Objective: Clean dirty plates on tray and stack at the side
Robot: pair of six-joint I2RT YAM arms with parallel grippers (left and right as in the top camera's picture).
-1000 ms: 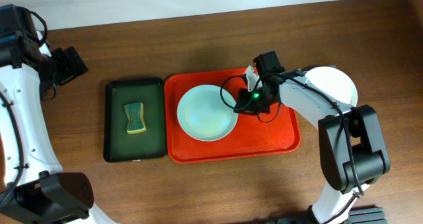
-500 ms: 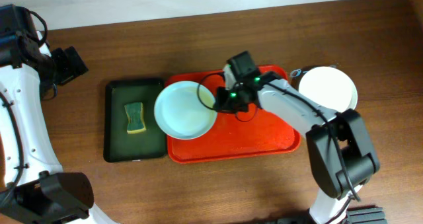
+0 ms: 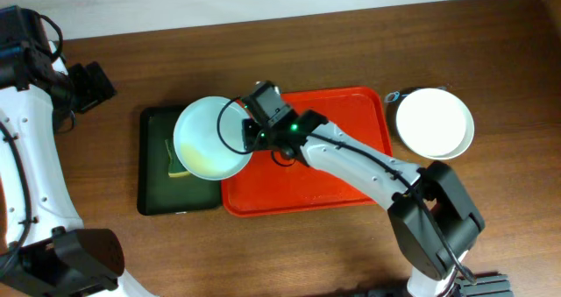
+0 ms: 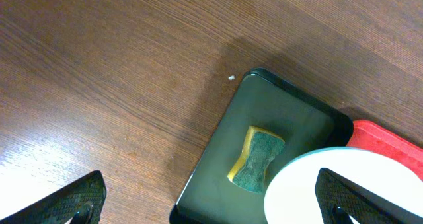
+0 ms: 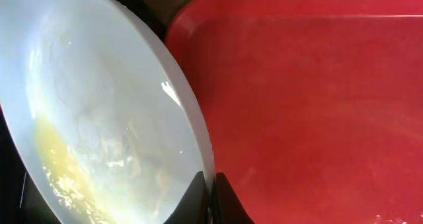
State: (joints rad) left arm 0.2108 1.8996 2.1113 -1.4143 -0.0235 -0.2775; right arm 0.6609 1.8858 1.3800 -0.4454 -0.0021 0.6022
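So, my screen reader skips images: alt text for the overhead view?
The right fingers pinch the rim of a yellow-smeared plate, holding it above a green tray and sponge, left of the red tray. A white plate sits at far right.

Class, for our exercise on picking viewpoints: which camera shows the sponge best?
Left wrist: the sponge lies nearly unobstructed in the green tray. Overhead, the held plate hides all but its edge. The right wrist view misses it.
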